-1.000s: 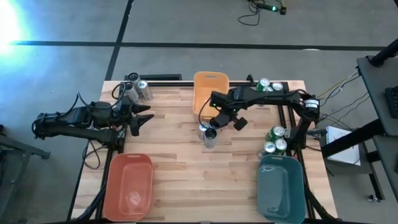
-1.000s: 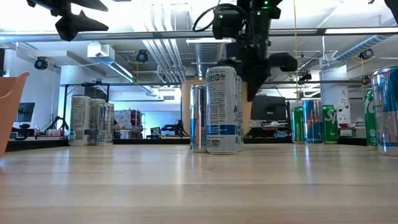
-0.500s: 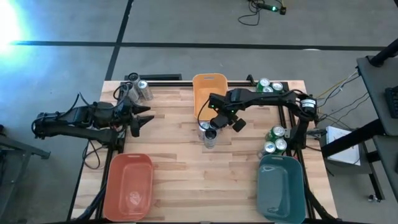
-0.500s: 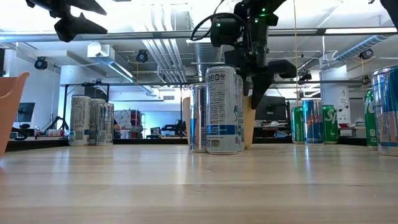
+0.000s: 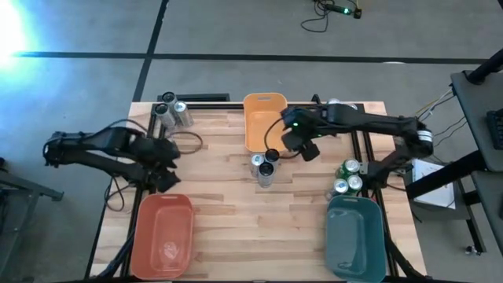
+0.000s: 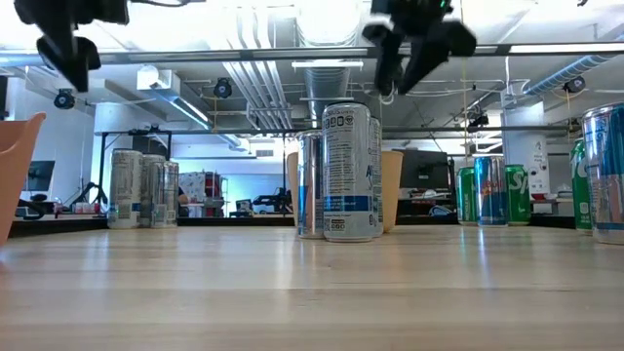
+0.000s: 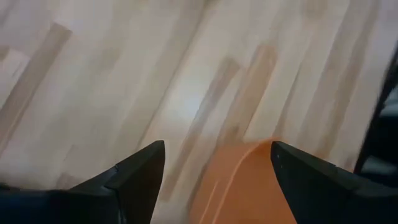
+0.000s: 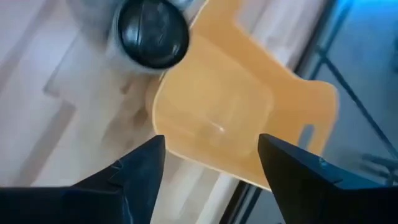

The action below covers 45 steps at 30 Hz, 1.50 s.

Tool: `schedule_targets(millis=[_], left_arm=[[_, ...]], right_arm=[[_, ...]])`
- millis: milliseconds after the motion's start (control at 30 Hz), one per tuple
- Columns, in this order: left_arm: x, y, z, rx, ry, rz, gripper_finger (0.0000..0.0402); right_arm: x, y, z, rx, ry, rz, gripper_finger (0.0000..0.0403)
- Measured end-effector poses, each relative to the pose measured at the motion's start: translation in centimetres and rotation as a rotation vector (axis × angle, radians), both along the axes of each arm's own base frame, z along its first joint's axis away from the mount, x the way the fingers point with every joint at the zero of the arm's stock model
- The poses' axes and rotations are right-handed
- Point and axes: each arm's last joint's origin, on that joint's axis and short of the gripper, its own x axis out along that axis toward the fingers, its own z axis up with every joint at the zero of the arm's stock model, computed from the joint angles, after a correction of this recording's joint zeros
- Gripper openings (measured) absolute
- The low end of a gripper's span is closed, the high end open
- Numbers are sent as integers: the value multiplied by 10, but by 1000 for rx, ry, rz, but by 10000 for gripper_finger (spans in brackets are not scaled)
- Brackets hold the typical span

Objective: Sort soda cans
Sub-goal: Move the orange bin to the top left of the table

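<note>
Open floor in front, clutter at the edges

Bare table [image 5: 228,228] lies between the red bin [image 5: 163,234] and teal bin [image 5: 355,237]. A knot of cans [image 5: 262,168] blocks the middle below the orange bin [image 5: 262,119]; green cans [image 5: 346,177] crowd the right edge, grey cans [image 5: 171,113] the far-left corner.

Strong white glare burns the upper left corner of the high view, and the left claw [image 5: 165,161] smears with motion blur. Ceiling lights blaze in the low view. Both wrist views are soft; the worktop [image 7: 124,74] shines pale.
</note>
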Motion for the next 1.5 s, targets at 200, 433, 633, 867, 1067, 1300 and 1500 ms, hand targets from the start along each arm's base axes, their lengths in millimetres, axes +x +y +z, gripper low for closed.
schedule_targets(millis=[200, 433, 633, 867, 1067, 1300, 1500], left_arm=[[12, -15, -10, 8, 98, -176, 278], [9, -36, -35, 32, 258, -311, 278], [3, -40, -64, 20, 379, -333, 271], [6, -43, -77, -27, 365, -393, 214], [16, -47, -92, -7, 418, -389, 131], [36, -50, -85, 17, 430, -440, 10], [57, -32, -47, 98, 402, -530, 1]], right_arm=[[-17, 25, 25, 45, -138, -97, 254], [-19, 50, 30, 70, -194, -170, 252], [-16, 63, 28, 126, -226, -231, 239], [-14, 72, 26, 158, -232, -256, 223], [-10, 74, 23, 173, -241, -285, 208], [-11, 74, 24, 187, -250, -305, 175], [-12, 74, 35, 206, -288, -319, 143]])
